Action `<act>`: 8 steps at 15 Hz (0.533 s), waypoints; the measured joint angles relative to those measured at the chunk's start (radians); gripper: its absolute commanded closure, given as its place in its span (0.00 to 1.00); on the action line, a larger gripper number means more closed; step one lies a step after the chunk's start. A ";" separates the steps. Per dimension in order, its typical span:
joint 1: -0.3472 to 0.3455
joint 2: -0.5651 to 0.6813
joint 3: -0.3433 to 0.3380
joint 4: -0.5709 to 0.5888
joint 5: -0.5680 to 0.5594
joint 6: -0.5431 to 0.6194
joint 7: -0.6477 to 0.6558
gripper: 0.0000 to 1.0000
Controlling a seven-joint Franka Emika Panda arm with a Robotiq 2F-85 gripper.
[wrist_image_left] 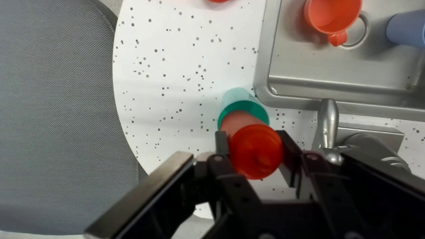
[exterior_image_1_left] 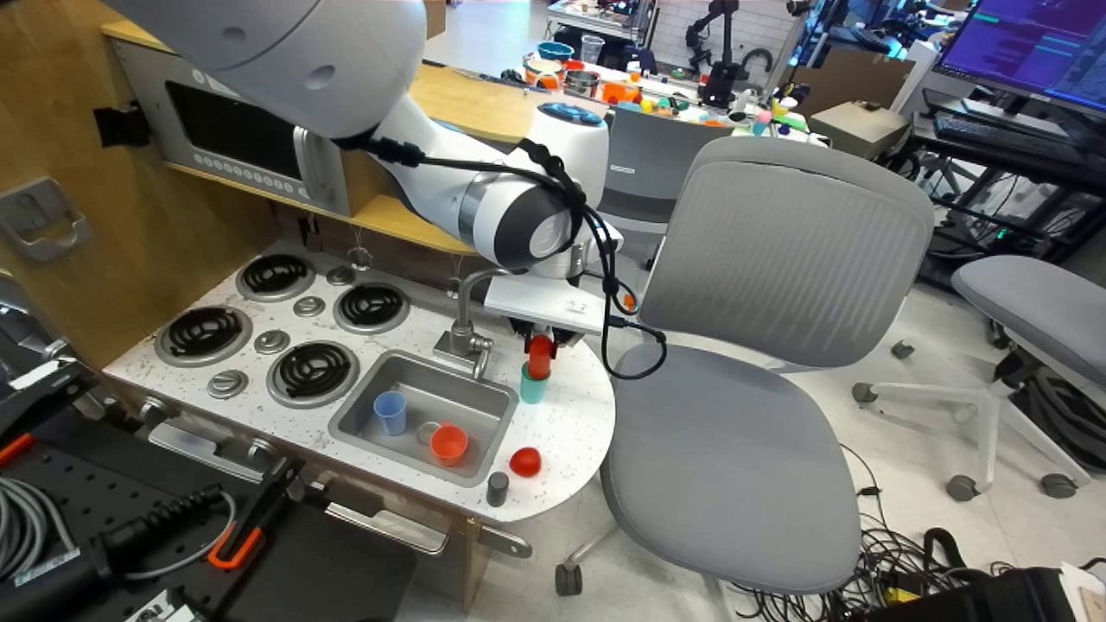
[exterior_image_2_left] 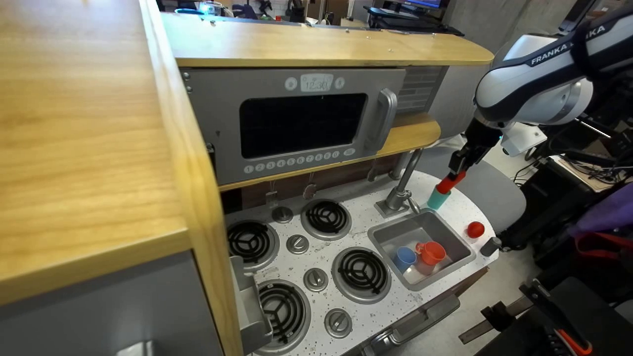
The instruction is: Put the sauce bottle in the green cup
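A speckled white counter [exterior_image_1_left: 570, 419] surrounds a sink [exterior_image_1_left: 458, 397]. Just beside the sink stands the green cup [exterior_image_1_left: 533, 392]; the gripper [wrist_image_left: 255, 147] clamps the bottle [exterior_image_1_left: 539, 357], its lower end in the cup's mouth.

We see bright light | wrist view: soft shadow by handled orange plastic cup [wrist_image_left: 332, 20] | slim red bottle [wrist_image_left: 255, 151] soft-focused

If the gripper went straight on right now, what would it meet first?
Likely the green cup: the bottle in the fingers leads, its lower end apparently inside the cup's mouth. Whether wall or bottom comes first is unclear.
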 measured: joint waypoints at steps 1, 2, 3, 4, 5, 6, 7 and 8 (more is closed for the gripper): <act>0.000 0.001 0.000 0.000 0.000 0.000 0.000 0.36; 0.001 0.001 0.000 0.000 0.000 0.000 0.000 0.34; 0.001 0.001 0.000 0.000 0.000 0.000 0.000 0.29; 0.002 0.001 0.000 0.000 0.000 0.000 0.004 0.22; 0.003 0.001 -0.002 0.001 0.000 0.000 0.013 0.14; 0.003 0.001 -0.004 0.002 0.000 0.000 0.025 0.07; 0.004 0.001 -0.008 0.003 0.000 0.000 0.041 0.00; 0.004 0.001 -0.013 0.005 0.000 -0.001 0.055 0.00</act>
